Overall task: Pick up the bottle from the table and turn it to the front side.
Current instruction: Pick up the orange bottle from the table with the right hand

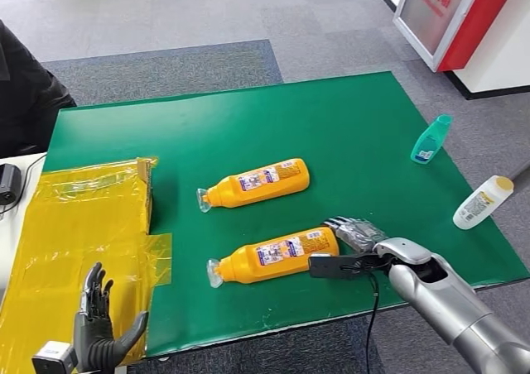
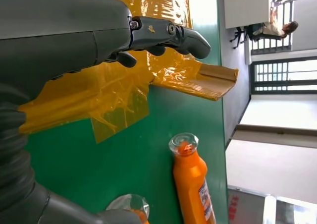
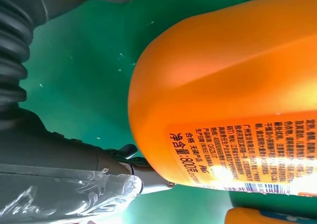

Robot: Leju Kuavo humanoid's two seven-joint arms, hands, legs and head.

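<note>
1. Near orange bottle (image 1: 275, 256): glossy plastic, lying flat on green desk (image 1: 350, 134), clear cap leftward, base at right hand (image 1: 350, 246).
2. Right hand: fingers against bottle's base; hold cannot be told.
3. Left hand (image 1: 100, 324): spread, holding nothing, over crinkly yellow film (image 1: 69, 225) near desk's front edge.

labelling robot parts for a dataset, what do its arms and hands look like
The right arm is smooth silver metal, with a thin black cable hanging below its wrist. The right hand has dark fingers under clear plastic wrap. The left hand is dark grey, with a ribbed cover and a small grey-and-white box at its wrist.
</note>
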